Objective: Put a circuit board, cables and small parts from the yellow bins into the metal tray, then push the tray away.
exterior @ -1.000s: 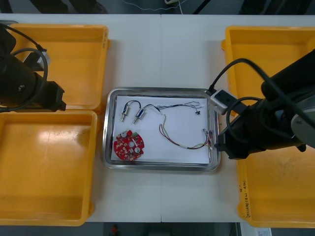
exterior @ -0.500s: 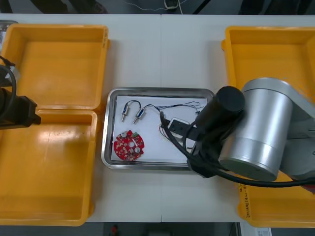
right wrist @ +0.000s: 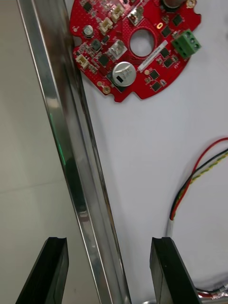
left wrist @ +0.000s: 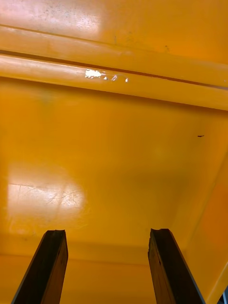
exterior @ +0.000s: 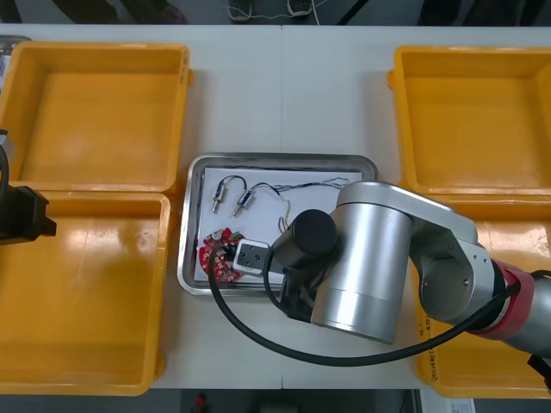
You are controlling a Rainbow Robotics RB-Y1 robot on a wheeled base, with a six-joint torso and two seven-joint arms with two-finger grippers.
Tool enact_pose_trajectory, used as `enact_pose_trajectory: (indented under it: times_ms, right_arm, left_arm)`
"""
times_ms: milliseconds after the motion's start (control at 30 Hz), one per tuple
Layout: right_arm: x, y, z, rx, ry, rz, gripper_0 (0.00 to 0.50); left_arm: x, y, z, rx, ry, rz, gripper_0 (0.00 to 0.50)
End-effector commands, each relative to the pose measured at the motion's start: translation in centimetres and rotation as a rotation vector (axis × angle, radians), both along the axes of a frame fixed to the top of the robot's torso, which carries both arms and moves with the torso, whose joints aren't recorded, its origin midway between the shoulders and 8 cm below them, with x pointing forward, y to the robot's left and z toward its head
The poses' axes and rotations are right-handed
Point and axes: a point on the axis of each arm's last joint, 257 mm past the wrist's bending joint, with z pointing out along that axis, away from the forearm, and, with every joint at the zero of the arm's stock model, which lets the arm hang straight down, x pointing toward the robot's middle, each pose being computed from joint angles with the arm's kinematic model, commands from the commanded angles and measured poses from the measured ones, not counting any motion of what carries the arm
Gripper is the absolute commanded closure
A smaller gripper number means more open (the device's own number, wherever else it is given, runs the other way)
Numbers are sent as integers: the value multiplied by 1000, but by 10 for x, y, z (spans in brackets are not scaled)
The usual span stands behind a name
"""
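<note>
Front view gave us little to read: some small dark print sat on the rim of the near right yellow bin [exterior: 482, 370], too small to make out. The white strip of lettering across the circuit board [right wrist: 133, 47] was just as illegible in the right wrist view.

That board was round and red, with a hole at its centre, a green terminal block [right wrist: 186, 43], a silver can-shaped part [right wrist: 124, 73] and several small white connectors. It lay flat on the white inside of the metal tray [exterior: 280, 158], close against the rim.

Beside it on the white ran the red and yellow cable [right wrist: 199, 175]. Farther back in the tray we saw the black cable [exterior: 231, 181], two small metal parts [exterior: 217, 203] and the twisted blue and white cable [exterior: 310, 185].

The right arm [exterior: 362, 258] reached across the tray's near side. The right hand [right wrist: 109, 242] had its fingers apart, holding nothing. They straddled the tray's rim, one finger [right wrist: 54, 266] over the bare counter [right wrist: 28, 142] and the other over the white inside.

The left hand [left wrist: 107, 232] hung over the near left bin [exterior: 86, 292] (orange in its own camera), fingers spread and holding nothing. The tray stood between the two pairs of bins, at the middle of the counter.
</note>
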Motion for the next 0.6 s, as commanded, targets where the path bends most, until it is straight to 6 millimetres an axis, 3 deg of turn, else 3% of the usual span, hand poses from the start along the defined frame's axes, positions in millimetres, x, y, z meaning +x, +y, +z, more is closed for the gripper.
enact_pose_trajectory:
  times_ms: [33, 600]
  right_arm:
    - [-4, 25, -1, -20, -41, 125, 0]
    - [-1, 48, -29, -63, -64, 180, 0]
  left_arm:
    - [-5, 18, 15, 85, -22, -68, 0]
    - [-5, 16, 15, 101, -19, -120, 0]
